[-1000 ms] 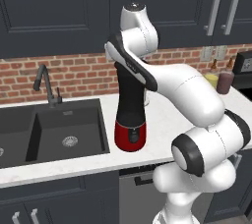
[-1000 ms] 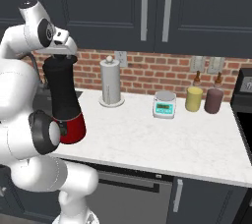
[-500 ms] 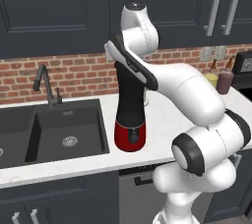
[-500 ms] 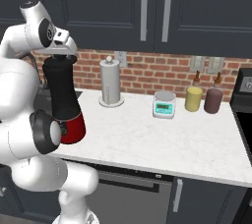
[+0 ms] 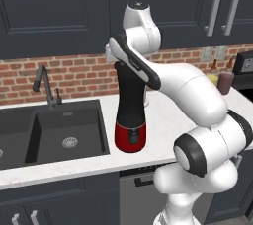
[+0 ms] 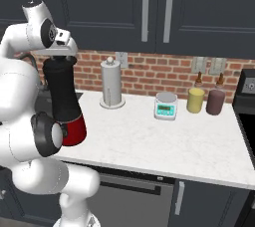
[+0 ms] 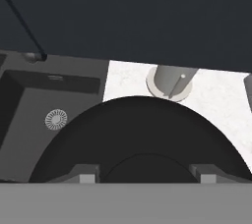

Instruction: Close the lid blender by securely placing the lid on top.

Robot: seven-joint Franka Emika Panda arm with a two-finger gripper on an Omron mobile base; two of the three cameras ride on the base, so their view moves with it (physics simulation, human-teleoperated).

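The blender point(image 5: 130, 120) stands on the counter beside the sink, a tall black jar point(image 6: 62, 91) on a glossy red base point(image 6: 75, 131). My gripper point(image 5: 121, 63) sits right on top of the jar point(image 6: 60, 60). In the hand view I look straight down on the jar's round black top point(image 7: 142, 125). The gripper point(image 7: 143, 174) is open, its fingertips point(image 7: 83, 174) spread wide. Between them a smaller dark round shape, the lid point(image 7: 145, 166), lies centred on the jar top. Whether the fingers touch its rim is hard to tell.
A dark sink point(image 5: 64, 135) with a faucet point(image 5: 44, 83) lies left of the blender. A paper towel holder point(image 6: 112, 84) stands behind it. Farther right are a white scale point(image 6: 166, 106), a yellow canister point(image 6: 195, 100) and a maroon canister point(image 6: 215, 101).
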